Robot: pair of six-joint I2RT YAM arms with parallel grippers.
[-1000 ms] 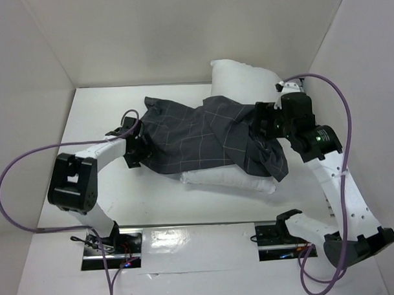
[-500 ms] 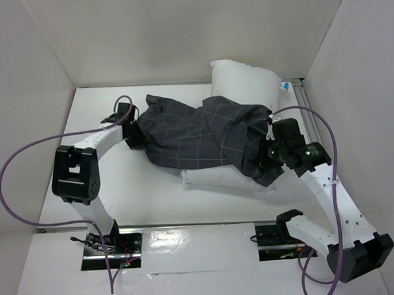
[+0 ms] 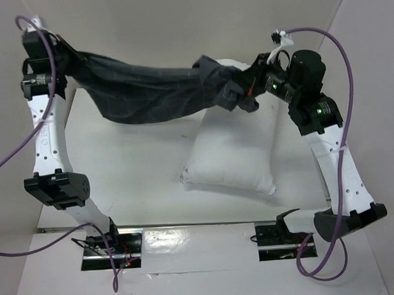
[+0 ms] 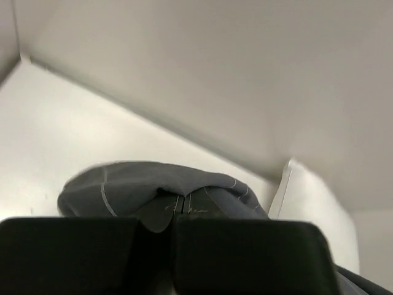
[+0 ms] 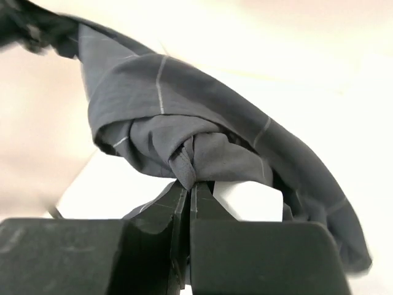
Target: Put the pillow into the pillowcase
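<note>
Pillowcase (image 3: pixel 150 91) is held stretched above the tabletop (image 3: pixel 133 166), each end pinched in one arm's closed jaws; the pillow (image 3: pixel 233 162) lies bare below; next, presumably, the case's mouth must be found and spread.

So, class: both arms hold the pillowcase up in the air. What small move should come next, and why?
Probably draw the arms slightly apart. The left gripper and right gripper pinch bunched ends of the pillowcase, which sags between them with its opening not visible, while the pillow lies uncovered below.
</note>
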